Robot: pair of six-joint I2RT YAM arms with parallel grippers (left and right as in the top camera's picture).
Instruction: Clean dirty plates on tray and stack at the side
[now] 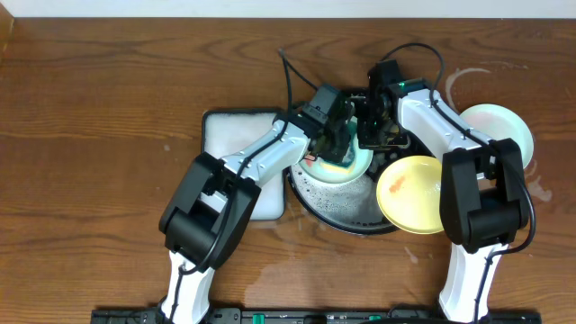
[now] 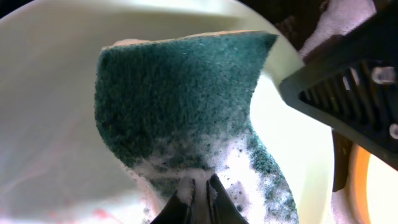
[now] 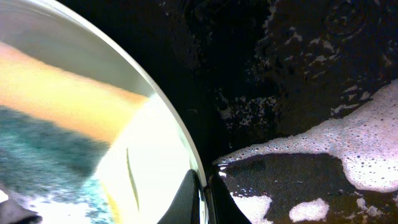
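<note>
A pale mint-green plate (image 1: 353,165) stands tilted over the black sudsy tray (image 1: 346,209). My right gripper (image 1: 376,133) is shut on its rim, which runs between the jaws in the right wrist view (image 3: 203,194). My left gripper (image 1: 335,142) is shut on a soapy green sponge (image 2: 180,99) pressed flat against the plate's face (image 2: 50,93). A faint red smear (image 2: 93,211) shows at the plate's lower edge. A yellow plate (image 1: 409,193) with an orange smear rests on the tray's right rim. Another mint plate (image 1: 497,133) lies on the wood at the right.
A white rectangular tray (image 1: 236,148) sits left of the black tray, partly under my left arm. Foam patches (image 3: 367,149) float on the black tray's wet floor (image 3: 298,74). A whitish soapy ring (image 1: 463,83) marks the wood at the back right.
</note>
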